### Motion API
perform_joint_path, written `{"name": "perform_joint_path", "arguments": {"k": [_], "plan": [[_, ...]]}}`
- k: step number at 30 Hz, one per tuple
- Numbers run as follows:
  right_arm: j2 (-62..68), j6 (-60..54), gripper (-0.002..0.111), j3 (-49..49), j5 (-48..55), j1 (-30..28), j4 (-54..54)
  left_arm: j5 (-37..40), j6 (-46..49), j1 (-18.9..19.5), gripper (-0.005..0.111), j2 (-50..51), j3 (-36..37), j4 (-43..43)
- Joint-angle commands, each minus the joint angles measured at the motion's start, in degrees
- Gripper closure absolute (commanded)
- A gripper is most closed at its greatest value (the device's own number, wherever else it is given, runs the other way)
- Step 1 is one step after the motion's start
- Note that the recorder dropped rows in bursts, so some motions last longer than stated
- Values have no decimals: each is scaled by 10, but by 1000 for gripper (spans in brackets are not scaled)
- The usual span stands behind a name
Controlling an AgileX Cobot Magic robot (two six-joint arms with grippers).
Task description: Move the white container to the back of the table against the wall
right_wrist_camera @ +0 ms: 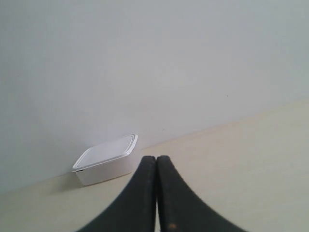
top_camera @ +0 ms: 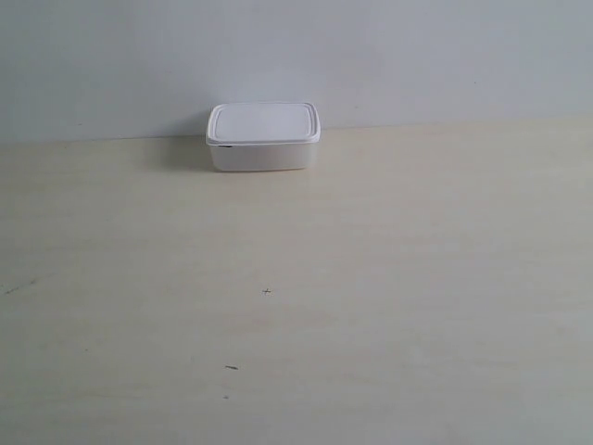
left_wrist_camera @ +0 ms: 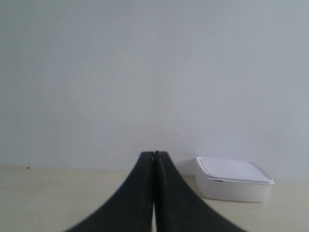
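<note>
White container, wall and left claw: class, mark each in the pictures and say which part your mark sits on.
white container (top_camera: pixel 264 122), exterior view, middle of its lid.
wall (top_camera: pixel 296 56), exterior view, bare surface above the container.
left claw (left_wrist_camera: pixel 153 157), left wrist view, seam between its shut fingertips.

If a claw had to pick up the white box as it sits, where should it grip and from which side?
Probably the two short end walls, just under the rim of the lid, coming down from above. The white box lies flat with its long side along the wall, so a finger seems to have little room behind it, while both ends stand free.
</note>
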State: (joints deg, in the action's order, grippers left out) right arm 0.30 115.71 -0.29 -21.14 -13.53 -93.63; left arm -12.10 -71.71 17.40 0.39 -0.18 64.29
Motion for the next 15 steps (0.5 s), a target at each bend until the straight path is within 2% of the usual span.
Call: {"name": "perform_joint_path", "arguments": {"k": [1,15], "plan": [[-3,-1,108,3,-2,-4,3,2,3,2,107,-4,2,0],[-3,-1,108,3,-2,-4,4,2,3,2,107,-4,2,0]]}}
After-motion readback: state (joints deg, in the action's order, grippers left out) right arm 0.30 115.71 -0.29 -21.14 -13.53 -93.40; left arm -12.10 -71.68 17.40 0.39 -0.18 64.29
